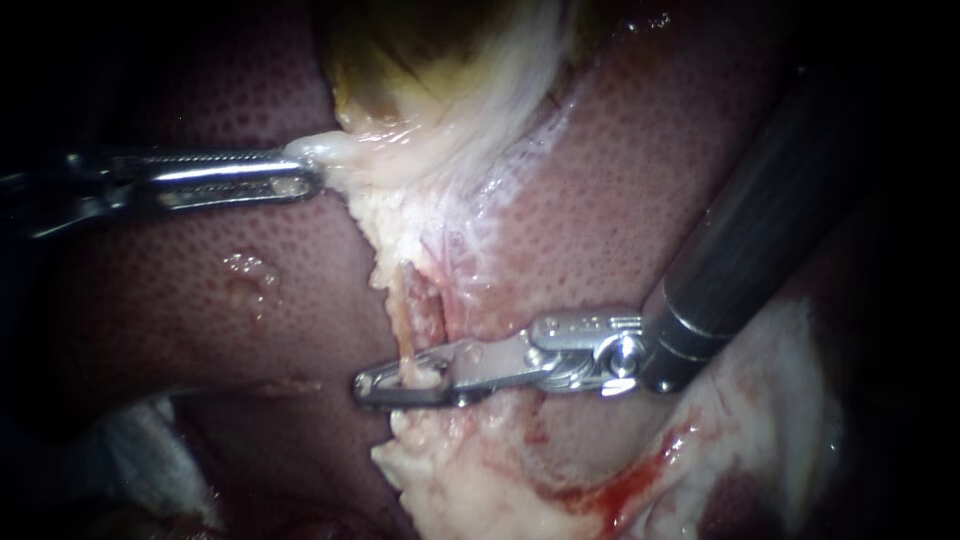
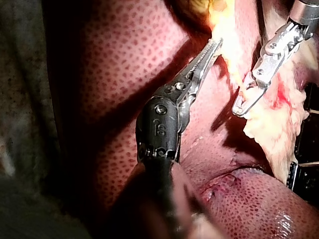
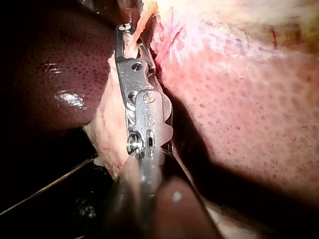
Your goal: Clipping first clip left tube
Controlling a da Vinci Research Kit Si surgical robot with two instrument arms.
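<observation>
Simultaneously, left instrument (image 1: 312, 180) grips gallbladder (image 1: 420, 100), right instrument (image 1: 368, 388) tube (image 1: 412, 318).

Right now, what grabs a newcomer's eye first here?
The right instrument, jaws shut on a pale tube, low in the endoscope view's middle. Then the left instrument, upper left, jaws shut on the pale edge of the gallbladder. Speckled red liver lies all around.

Bright light falls on the middle, and the edges are dark. A white cloth (image 1: 150, 455) lies low on the left in the endoscope view. The wrist views show a grey surface (image 2: 22, 124) and a black surface (image 3: 55, 214).
</observation>
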